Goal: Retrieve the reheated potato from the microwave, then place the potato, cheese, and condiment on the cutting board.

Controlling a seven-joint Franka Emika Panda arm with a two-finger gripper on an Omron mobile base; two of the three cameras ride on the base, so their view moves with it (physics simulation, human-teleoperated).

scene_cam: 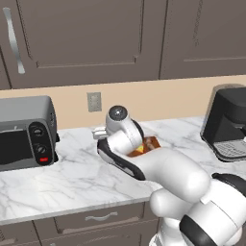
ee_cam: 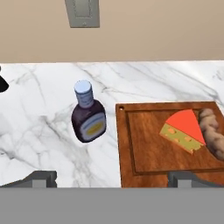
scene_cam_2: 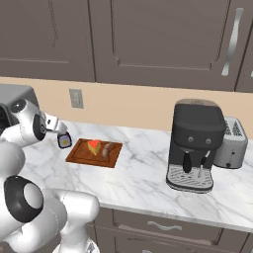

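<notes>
Since the potato [ee_cam: 213, 131] and the cheese [ee_cam: 184, 129] already lie on the cutting board [ee_cam: 148, 153], the coming move, as I judge it, turns on the condiment [ee_cam: 88, 114], which stands off the board on the marble tabletop [ee_cam: 39, 109]. In the hand view the bottle sits just beside the board's left rim, at about nine o'clock from it, apart from the wood and not touching it. From the pincer [ee_cam: 114, 177], whose two dark tips rise spread wide at the bottom of that view with nothing between them, the bottle lies at about eleven o'clock, a little ahead and left of the midline. Its long axis runs roughly from six to twelve o'clock in that view, pale cap toward the wall, leaning slightly so the cap tips toward eleven; whether it stands fully upright I cannot tell. On the board, the cheese wedge rests in the right half, at about three o'clock from the board's middle, with the potato touching or just beside it at the right rim. In the right base view the bottle [scene_cam_2: 64, 141] is at nine o'clock from the board [scene_cam_2: 81, 155], close under the arm's hand.
</notes>
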